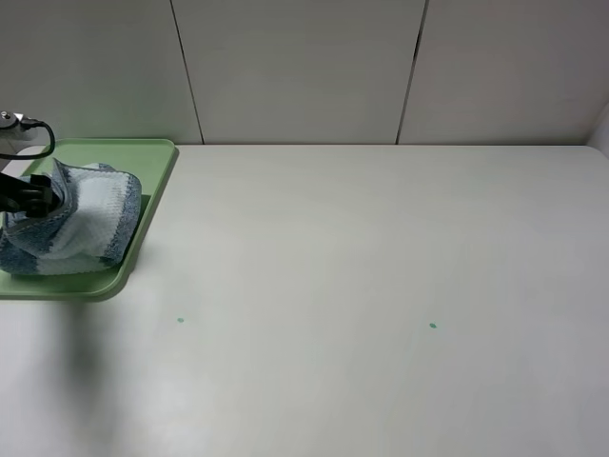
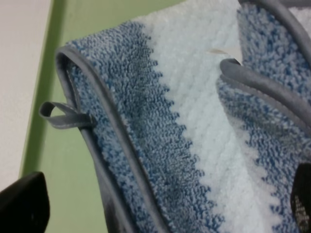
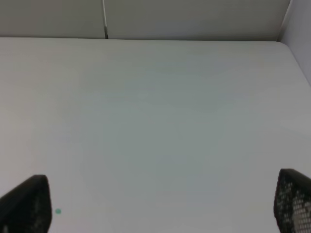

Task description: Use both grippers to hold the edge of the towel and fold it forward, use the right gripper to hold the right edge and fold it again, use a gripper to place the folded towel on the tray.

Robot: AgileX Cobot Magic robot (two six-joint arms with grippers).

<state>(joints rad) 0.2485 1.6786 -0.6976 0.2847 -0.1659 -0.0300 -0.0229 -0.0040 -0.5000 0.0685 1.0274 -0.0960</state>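
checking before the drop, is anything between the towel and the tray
Nothing visible does. The folded towel already sits over the green tray at the left gripper, and the left wrist view shows only bare tray beside the towel's edge. The right gripper is over bare table.

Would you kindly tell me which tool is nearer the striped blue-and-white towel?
Left. The left tool is at the striped blue-and-white towel; the right tool is over bare table.

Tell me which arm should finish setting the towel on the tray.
Left. Its gripper is already at the towel over the tray; the right gripper hangs open above bare table.
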